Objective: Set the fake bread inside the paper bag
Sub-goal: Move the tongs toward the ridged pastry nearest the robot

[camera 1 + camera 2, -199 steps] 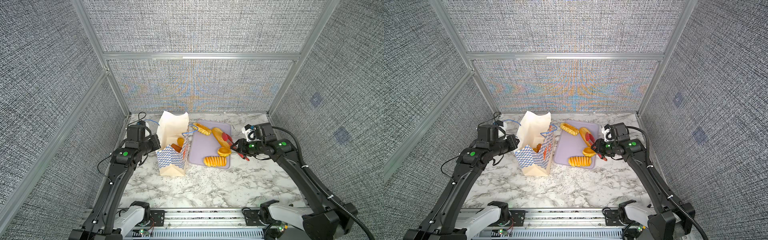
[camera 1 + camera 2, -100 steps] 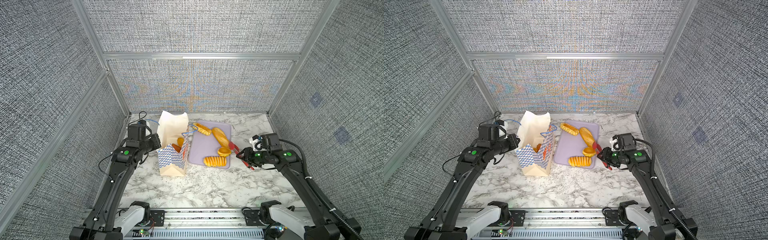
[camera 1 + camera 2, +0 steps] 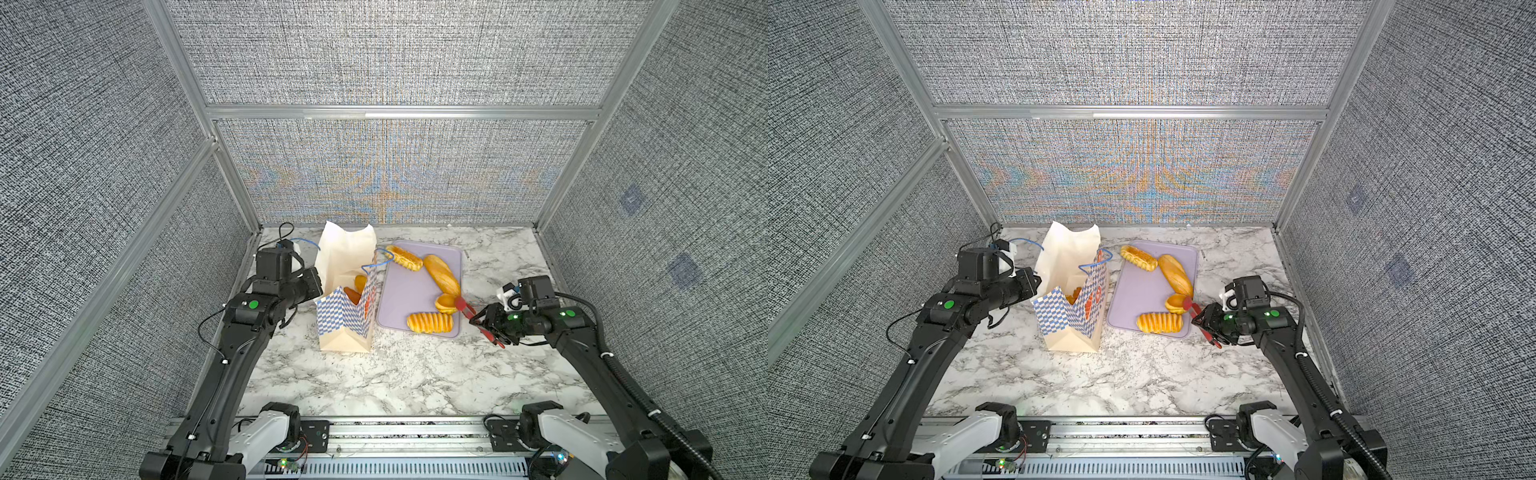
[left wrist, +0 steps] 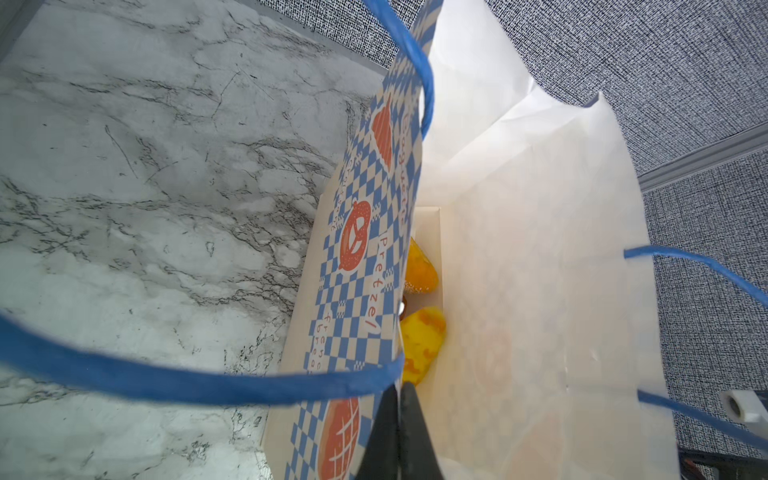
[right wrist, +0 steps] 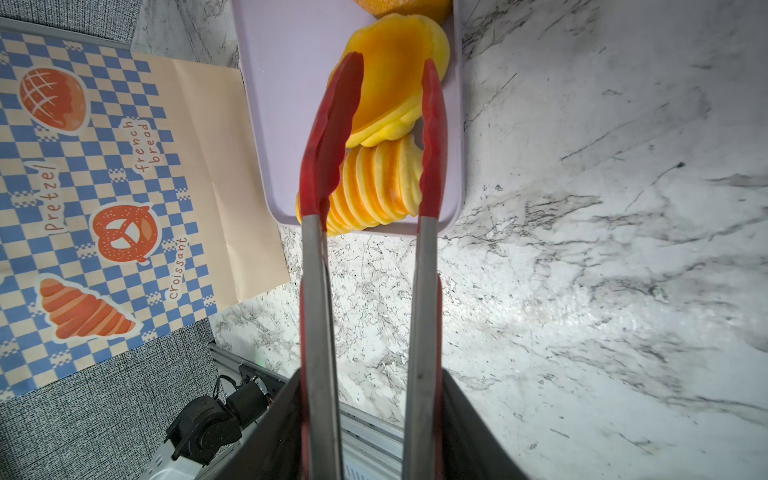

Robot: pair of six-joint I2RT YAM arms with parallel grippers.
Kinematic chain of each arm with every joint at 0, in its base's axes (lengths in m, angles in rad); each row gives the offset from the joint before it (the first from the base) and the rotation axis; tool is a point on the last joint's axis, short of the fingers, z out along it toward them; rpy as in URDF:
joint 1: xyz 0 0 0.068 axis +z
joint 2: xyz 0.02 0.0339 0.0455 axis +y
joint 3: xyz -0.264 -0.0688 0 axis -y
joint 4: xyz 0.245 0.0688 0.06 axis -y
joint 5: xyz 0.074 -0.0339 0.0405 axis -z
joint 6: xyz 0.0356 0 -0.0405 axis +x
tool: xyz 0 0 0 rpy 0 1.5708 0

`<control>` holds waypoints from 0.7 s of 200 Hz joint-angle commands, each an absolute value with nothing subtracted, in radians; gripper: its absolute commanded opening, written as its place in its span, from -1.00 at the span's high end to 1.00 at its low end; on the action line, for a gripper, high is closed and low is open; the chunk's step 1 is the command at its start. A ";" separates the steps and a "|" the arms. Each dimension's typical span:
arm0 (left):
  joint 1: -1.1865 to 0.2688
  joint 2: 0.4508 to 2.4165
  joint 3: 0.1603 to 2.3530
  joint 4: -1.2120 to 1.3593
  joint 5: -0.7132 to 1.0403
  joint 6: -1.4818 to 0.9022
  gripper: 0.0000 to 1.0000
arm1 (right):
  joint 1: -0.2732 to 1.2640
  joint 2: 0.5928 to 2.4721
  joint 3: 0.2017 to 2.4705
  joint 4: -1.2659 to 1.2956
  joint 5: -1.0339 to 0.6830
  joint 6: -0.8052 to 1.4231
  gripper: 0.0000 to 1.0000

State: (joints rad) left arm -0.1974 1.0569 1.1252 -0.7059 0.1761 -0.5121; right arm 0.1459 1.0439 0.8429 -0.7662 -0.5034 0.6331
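Your left gripper (image 4: 400, 401) pinches the paper bag (image 4: 519, 249), whose wall hides most fake bread (image 4: 422, 340) inside. Your right gripper (image 5: 370, 432) clamps red tongs (image 5: 429, 137), tips spread, at four o'clock of the tray (image 3: 403, 291).

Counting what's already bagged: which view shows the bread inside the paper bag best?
Left wrist: it looks into the paper bag, showing two yellow pieces at the bottom. Both top views catch orange glimpses; right wrist shows only the bag's outside.
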 commanded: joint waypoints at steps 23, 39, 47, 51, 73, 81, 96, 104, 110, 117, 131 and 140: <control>-0.196 1.058 1.126 -0.707 0.172 -0.502 0.93 | 0.146 1.039 0.835 -0.736 -0.526 0.649 -0.02; -0.197 1.058 1.128 -0.707 0.170 -0.502 0.93 | 0.146 1.037 0.833 -0.741 -0.526 0.648 -0.03; -0.196 1.058 1.128 -0.707 0.171 -0.502 0.93 | 0.146 1.034 0.833 -0.742 -0.527 0.650 -0.03; -0.196 1.058 1.128 -0.707 0.171 -0.502 0.93 | 0.145 1.033 0.832 -0.742 -0.528 0.650 -0.03; -0.196 1.058 1.128 -0.707 0.172 -0.504 0.93 | 0.145 1.022 0.835 -0.748 -0.525 0.654 -0.04; -0.197 1.058 1.128 -0.707 0.173 -0.504 0.93 | 0.145 1.020 0.837 -0.751 -0.527 0.654 -0.04; -0.197 1.060 1.130 -0.707 0.173 -0.505 0.93 | 0.145 1.015 0.837 -0.755 -0.528 0.654 -0.04; -0.197 1.058 1.129 -0.707 0.173 -0.505 0.93 | 0.146 1.013 0.834 -0.757 -0.529 0.654 -0.05; -0.197 1.058 1.129 -0.707 0.173 -0.505 0.93 | 0.145 1.011 0.832 -0.757 -0.529 0.655 -0.05; -0.197 1.058 1.130 -0.709 0.171 -0.505 0.93 | 0.144 1.010 0.829 -0.757 -0.531 0.656 -0.06; -0.197 1.057 1.127 -0.709 0.172 -0.505 0.93 | 0.145 1.009 0.825 -0.754 -0.533 0.658 -0.07; -0.196 1.055 1.126 -0.709 0.172 -0.505 0.93 | 0.145 1.008 0.823 -0.753 -0.535 0.657 -0.07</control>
State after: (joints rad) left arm -0.1974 1.0569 1.1252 -0.7059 0.1757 -0.5121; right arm 0.1452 1.0115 0.8288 -0.7593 -0.5106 0.6548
